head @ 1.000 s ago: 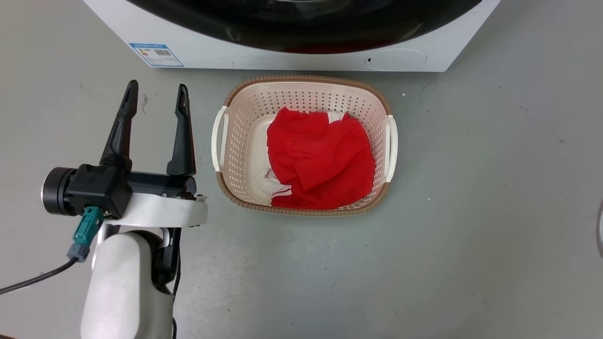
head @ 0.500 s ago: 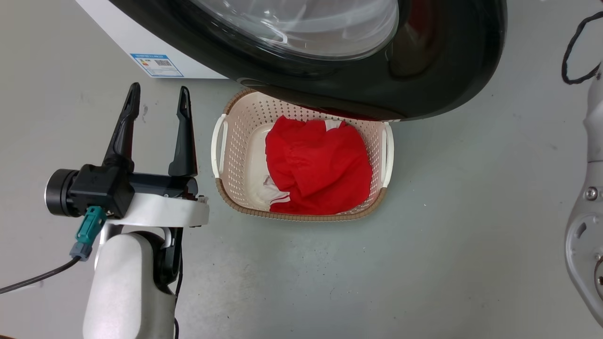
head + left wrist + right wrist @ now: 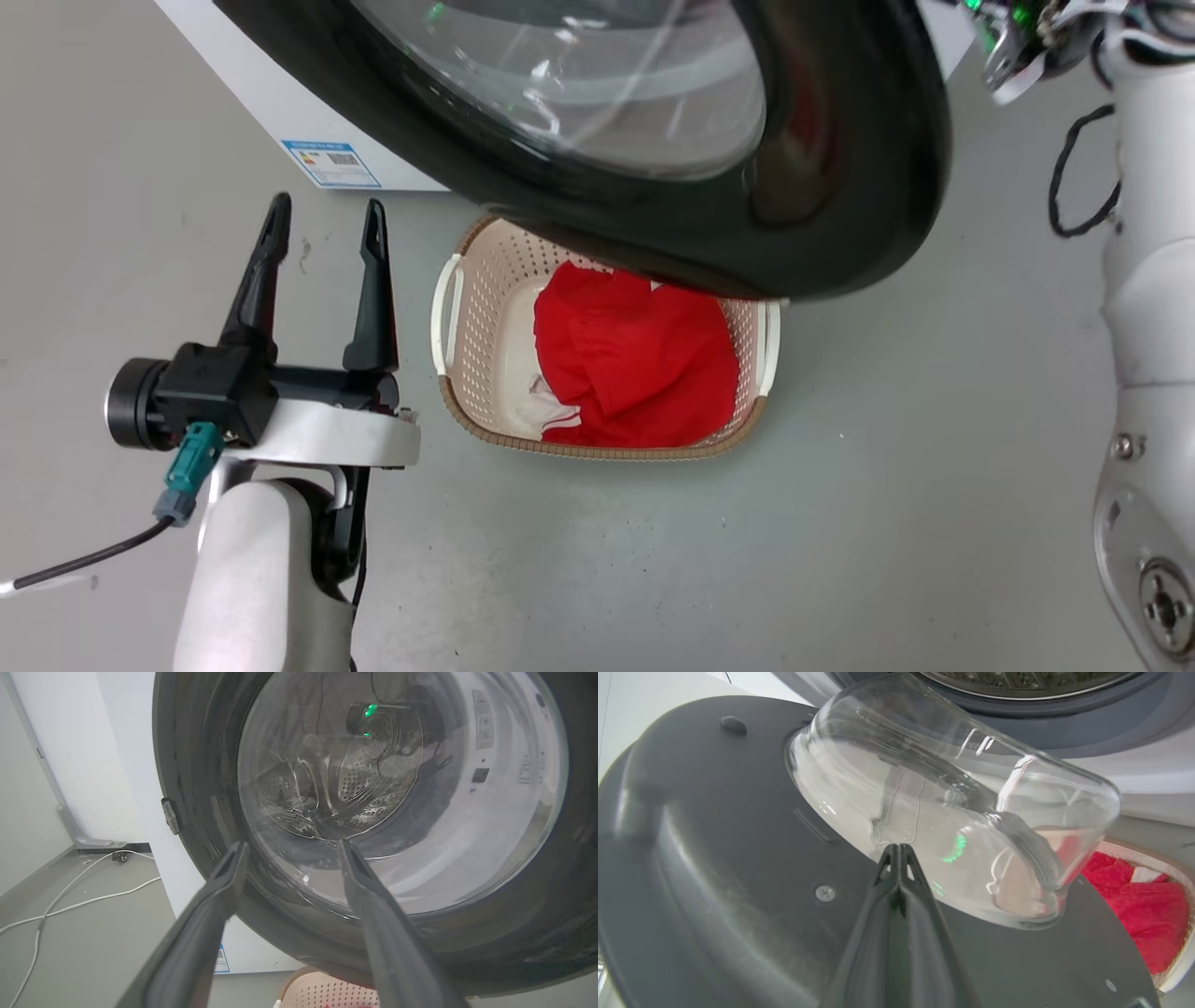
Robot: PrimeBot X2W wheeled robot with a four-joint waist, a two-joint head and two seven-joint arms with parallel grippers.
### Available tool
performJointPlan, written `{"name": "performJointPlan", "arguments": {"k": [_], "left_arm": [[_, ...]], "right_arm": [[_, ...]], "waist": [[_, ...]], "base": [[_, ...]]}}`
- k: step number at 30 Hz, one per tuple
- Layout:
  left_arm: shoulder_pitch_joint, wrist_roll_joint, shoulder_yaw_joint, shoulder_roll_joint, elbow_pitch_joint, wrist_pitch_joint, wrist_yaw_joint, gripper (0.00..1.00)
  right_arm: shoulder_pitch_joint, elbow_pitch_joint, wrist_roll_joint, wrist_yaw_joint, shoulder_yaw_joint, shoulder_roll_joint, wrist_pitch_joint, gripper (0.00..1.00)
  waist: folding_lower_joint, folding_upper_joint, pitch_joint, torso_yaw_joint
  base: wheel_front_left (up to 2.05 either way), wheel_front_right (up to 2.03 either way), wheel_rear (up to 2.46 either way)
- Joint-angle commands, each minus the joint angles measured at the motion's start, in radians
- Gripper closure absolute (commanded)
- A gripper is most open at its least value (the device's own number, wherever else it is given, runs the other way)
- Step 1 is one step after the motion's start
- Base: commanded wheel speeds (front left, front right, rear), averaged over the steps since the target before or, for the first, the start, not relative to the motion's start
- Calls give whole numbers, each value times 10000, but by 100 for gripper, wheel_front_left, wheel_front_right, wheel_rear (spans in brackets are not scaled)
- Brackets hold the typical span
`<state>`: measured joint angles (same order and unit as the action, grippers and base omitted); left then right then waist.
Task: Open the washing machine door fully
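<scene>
Door (image 3: 840,187): pictured swung away from the machine (image 3: 271,103), its glossy black ring hung above the machine-side end of the basket (image 3: 597,453) on the floor (image 3: 887,513). The free edge is turned towards the robot's right.
Done: the latch is judged released. The drum (image 3: 1017,679) and its grey seal (image 3: 1017,707) are uncovered, as caught in the right wrist view.
Left: the door is judged only part-way through its arc. The rest of the swing remains to be made before it can be called fully open.
Right claw (image 3: 896,849): the fingers are pressed together with nothing gripped. The tips are set at the door's dark inner face, just under the glass bowl (image 3: 934,788) in that view. Contact cannot be confirmed.
Left claw (image 3: 327,210): spread wide and empty, held level, higher than the basket, at the robot's left. The door's outer face lies ahead of it, apart.
Basket: a red garment (image 3: 635,364) is held inside, partly overhung by the door.
</scene>
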<state>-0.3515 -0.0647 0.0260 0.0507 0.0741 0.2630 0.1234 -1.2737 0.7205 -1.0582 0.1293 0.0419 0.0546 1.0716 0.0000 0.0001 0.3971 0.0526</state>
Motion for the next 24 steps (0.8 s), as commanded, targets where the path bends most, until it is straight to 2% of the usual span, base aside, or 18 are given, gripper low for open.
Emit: {"name": "performJointPlan", "arguments": {"k": [1,12,18,24], "left_arm": [[146,-24,-33,-5,54,24,8,0],[586,-221,-323,-4,313,24,-91,0],[770,-323,-442,-6,363,24,-150,0],[912,-318,-512,-5,406,23,-139,0]], "right_arm": [[303,-91,-257,25,-209,-80,67,100],[1857,-1027,-2483,25,-2145,-94,27,100],[2685,-1818,-3835,25,-3628,-86,-567,100],[3196,-2374,-4579,25,-5147,-83,-1332,100]], "waist": [[0,-1,-173,55],[0,-1,-953,330],[0,-1,-1288,489],[0,-1,-1567,598]], "base": [[0,0,0],[0,0,0],[0,0,0],[0,0,0]]}}
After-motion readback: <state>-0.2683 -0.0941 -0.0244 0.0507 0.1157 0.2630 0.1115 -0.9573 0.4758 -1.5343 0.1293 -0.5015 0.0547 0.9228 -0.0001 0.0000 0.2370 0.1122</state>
